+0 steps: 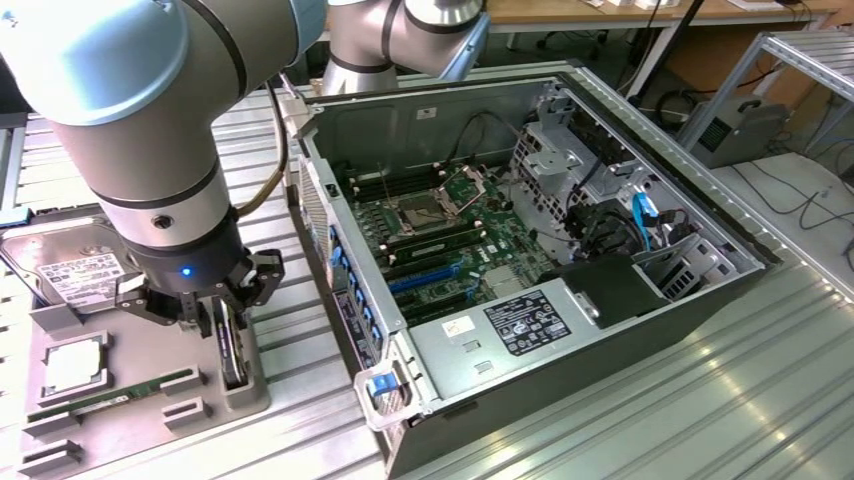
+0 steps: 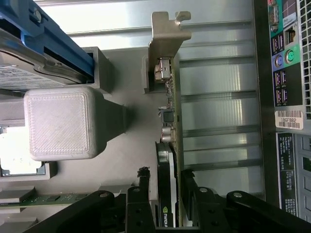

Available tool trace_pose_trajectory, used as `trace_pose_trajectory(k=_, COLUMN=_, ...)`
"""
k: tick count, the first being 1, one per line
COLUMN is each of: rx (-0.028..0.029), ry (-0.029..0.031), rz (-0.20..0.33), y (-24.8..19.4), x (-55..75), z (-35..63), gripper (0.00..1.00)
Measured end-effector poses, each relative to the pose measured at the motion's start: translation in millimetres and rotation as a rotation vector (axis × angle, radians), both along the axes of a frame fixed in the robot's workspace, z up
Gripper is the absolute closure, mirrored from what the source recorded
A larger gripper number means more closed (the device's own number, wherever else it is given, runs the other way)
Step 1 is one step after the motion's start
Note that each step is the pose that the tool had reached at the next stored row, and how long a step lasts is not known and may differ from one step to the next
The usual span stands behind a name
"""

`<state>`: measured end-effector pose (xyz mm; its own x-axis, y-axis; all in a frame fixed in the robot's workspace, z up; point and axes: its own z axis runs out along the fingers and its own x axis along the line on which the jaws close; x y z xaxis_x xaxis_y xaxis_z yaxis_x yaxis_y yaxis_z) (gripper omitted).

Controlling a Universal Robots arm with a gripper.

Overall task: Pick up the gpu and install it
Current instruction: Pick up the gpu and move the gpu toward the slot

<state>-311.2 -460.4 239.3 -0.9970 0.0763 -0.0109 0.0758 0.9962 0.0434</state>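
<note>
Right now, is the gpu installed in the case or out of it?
Out: the gpu stands on edge in the grey holder beside the case, with the hand down over it.

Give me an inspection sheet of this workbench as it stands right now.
surface: ribbed metal table, with a grey holder tray at the exterior view's left.
job's things: graphics card standing on edge in the tray, silver bracket at one end; open computer case lying beside the tray.
clutter: hard drive, processor and memory stick on the same tray.
grippers: gripper straight over the graphics card.
cables: blue cable and black cables inside the case.
surroundings: metal frame and desks behind the table.
</note>
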Motion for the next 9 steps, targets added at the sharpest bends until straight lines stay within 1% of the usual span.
trace_pose_trajectory(k=9, rx=-0.0001, ry=0.0, rz=0.0, y=0.0, x=0.5, z=0.0, gripper=0.61)
